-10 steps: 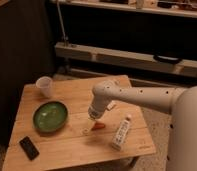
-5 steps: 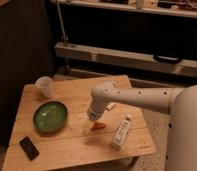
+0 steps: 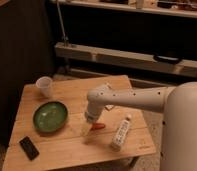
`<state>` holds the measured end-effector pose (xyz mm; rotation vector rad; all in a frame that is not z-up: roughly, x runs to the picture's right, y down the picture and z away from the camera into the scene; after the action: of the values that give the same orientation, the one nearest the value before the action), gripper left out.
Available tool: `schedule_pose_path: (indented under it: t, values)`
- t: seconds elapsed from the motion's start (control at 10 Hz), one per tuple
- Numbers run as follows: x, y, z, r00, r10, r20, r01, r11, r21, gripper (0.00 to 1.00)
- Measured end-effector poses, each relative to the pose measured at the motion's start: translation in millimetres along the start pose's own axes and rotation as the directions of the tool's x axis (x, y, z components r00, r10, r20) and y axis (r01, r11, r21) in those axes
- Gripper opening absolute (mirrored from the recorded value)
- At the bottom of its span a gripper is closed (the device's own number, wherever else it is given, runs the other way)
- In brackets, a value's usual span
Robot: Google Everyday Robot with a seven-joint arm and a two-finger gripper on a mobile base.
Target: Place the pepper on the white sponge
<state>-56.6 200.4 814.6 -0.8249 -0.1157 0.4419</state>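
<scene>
1. The gripper (image 3: 89, 125) has sunk lower toward the counter (image 3: 67, 150), just right of the green bowl (image 3: 50, 104).
2. The pepper (image 3: 97, 126) lies beside it on the counter, barely moved.
3. I judge the pick is only starting, and the carry is still to come.
4. I cannot tell whether the jaws are open or clamped.
5. I can partly make out the white sponge; the arm may hide the rest.
</scene>
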Motion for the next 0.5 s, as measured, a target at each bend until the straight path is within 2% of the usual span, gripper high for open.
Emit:
schedule_pose_path:
  t: [0.5]
  values:
    - [1, 2, 13, 0.999, -0.014, -0.028, 0.015, 1.0, 0.003, 0.8]
